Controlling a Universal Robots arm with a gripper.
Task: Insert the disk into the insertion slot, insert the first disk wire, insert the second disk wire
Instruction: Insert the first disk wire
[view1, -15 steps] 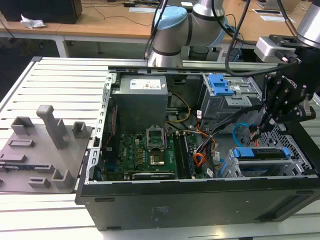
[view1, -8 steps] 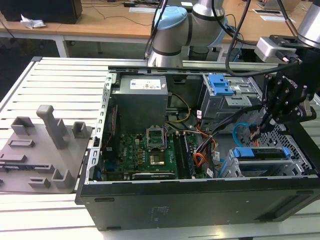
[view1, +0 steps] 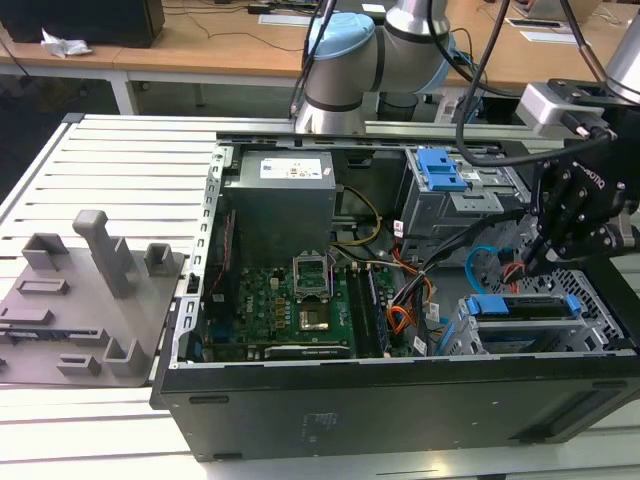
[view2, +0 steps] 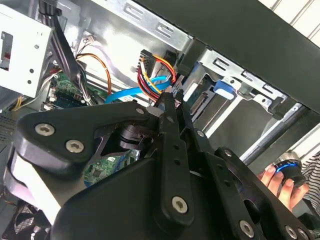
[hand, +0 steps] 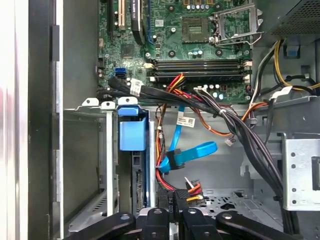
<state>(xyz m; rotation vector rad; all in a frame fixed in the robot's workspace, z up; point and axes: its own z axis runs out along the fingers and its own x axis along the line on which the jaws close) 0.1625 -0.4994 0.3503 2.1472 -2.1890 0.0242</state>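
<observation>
Claw: gripper (view1: 530, 262) at three o'clock in the exterior view, closed narrowly on a black wire connector (hand: 168, 199).
Disk: the disk (view1: 520, 306) seated in the insertion slot (view1: 598, 290), four o'clock.
Surface: white slatted table (view1: 100, 160) under an open computer case (view1: 400, 400).
Room: wooden desks (view1: 200, 45), twelve o'clock.

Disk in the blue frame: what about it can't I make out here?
Disk label: exterior view, buried in the grey bay.
Whether anything is plugged into the disk: second wrist view, pincer blocks it.
Disk's full length: first wrist view, one end behind the pincer.
</observation>
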